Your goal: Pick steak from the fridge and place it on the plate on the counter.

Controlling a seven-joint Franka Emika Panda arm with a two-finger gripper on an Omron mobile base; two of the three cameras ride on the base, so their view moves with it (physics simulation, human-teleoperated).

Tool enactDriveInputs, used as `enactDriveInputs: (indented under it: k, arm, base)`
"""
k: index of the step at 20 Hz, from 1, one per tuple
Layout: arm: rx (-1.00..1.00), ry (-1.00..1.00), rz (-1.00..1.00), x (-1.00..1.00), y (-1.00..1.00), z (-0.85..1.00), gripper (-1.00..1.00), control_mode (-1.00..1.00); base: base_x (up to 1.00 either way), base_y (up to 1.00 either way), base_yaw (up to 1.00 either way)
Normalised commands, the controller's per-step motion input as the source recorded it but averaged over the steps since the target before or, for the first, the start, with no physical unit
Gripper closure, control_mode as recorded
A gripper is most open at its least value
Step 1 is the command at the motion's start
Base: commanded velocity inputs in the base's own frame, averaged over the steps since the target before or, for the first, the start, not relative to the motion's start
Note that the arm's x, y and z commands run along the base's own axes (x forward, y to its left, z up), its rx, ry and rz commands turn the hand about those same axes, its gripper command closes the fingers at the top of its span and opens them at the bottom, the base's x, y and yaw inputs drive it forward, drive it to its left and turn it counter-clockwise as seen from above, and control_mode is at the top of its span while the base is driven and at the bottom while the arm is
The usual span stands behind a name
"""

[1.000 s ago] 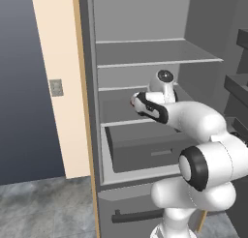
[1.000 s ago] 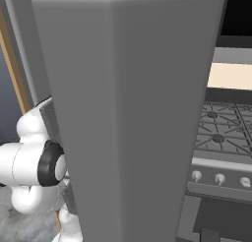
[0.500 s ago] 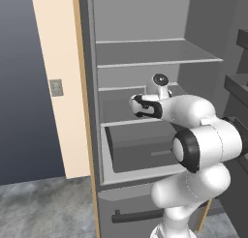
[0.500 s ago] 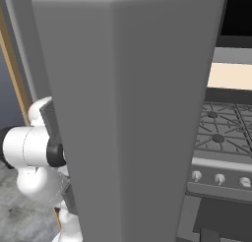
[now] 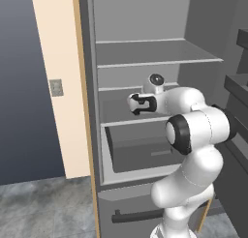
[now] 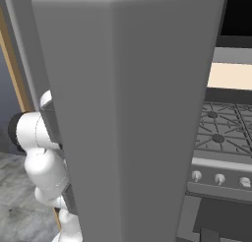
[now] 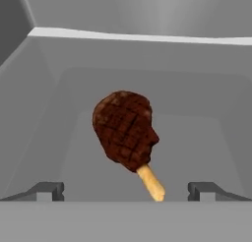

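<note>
**Jaws wide, steak lying ahead of me inside the fridge**

Taking the fridge (image 5: 145, 53) as my landmark and going left to right. Left of it in the left base view stands a pale wooden panel (image 5: 55, 48) with a small grey switch plate (image 5: 56, 87) on it, and a dark wall further left. Inside the fridge, pale shelves run across. My wrist reaches in above the shelf that covers the grey drawer (image 5: 140, 150), below the upper shelf. Below the drawer a dark handle bar (image 5: 138, 215) crosses the fridge's lower front.

My gripper (image 7: 126, 191) has its jaws as wide apart as they go, and they hold nothing. In the hand view one fingertip (image 7: 47, 191) sits far left of the steak and the other far right, both clear of it. The steak (image 7: 127, 135) lies on the see-through fridge shelf above the drawer between them and further in, its dark grilled lump away from me and its tan bone end pointing back toward me, slightly right.

In the right base view the fridge's open grey door blocks my hand. Right of the fridge sits a stove (image 6: 221, 137) with dark burners and a row of knobs.
</note>
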Motion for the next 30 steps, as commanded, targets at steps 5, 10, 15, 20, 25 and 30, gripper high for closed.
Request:
enactDriveInputs:
  k: [5, 10, 15, 20, 25, 30]
  arm:
    - [0.00, 0.00, 0.00, 0.24, -0.02, -0.16, -1.00, -1.00]
    - [0.00, 0.00, 0.00, 0.19, 0.00, -0.20, -1.00, -1.00]
    - [0.00, 0.00, 0.00, 0.16, 0.00, -0.22, -1.00, -1.00]
    - [0.00, 0.00, 0.00, 0.19, 0.00, -0.06, -1.00, -1.00]
    - [0.00, 0.00, 0.00, 0.19, 0.00, 0.00, -1.00, -1.00]
    - [0.00, 0.02, 0.00, 0.03, 0.00, -0.01, 1.00, -1.00]
  base:
    - [0.00, 0.00, 0.00]
    - [0.00, 0.00, 0.00]
    - [0.00, 0.00, 0.00]
    - [0.00, 0.00, 0.00]
    - [0.00, 0.00, 0.00]
    - [0.00, 0.00, 0.00]
